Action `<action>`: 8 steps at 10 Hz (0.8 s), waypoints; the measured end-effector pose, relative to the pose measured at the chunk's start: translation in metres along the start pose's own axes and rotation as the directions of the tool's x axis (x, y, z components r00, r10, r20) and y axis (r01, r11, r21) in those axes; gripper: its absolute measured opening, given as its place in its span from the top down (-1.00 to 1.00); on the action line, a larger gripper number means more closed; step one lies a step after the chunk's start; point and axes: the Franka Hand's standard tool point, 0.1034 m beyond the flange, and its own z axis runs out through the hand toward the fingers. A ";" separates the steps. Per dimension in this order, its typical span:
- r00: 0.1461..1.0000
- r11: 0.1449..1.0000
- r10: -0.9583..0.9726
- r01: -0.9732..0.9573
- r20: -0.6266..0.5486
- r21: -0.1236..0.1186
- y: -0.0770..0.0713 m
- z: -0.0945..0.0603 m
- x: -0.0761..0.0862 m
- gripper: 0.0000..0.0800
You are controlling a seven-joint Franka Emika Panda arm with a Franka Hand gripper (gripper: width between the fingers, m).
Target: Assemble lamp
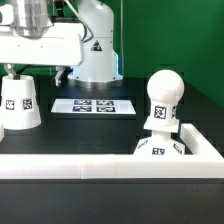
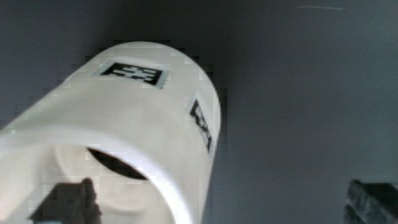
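Note:
The white cone-shaped shade stands on the table at the exterior view's left, with a tag on its side. My gripper hovers just above it, open and empty. In the wrist view the shade fills the left half of the frame and its open top shows. One fingertip is over the shade's top and the other is out beyond its wall, so the gripper straddles the wall. The ball-shaped bulb stands upright on the wedge-shaped base at the exterior view's right.
The marker board lies flat on the dark table between the shade and the bulb. A long white rail-like border runs along the front and up the exterior view's right side. The robot's base stands at the back.

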 end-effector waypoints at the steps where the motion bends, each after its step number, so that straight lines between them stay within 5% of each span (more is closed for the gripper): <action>1: 1.000 1.000 -0.001 0.001 0.003 0.000 -0.001 0.000 0.002 -0.74; 2: 1.000 1.000 -0.005 0.005 0.004 0.003 -0.002 -0.002 0.006 -0.74; 5: 1.000 1.000 -0.007 0.007 0.003 0.001 0.000 -0.002 0.007 0.49; 6: 1.000 1.000 -0.008 0.008 0.001 0.000 0.000 -0.002 0.007 0.49; 7: 1.000 1.000 -0.013 0.013 -0.006 -0.003 -0.002 -0.003 0.010 0.87; 8: 1.000 1.000 -0.012 0.012 -0.005 -0.003 -0.002 -0.002 0.009 0.89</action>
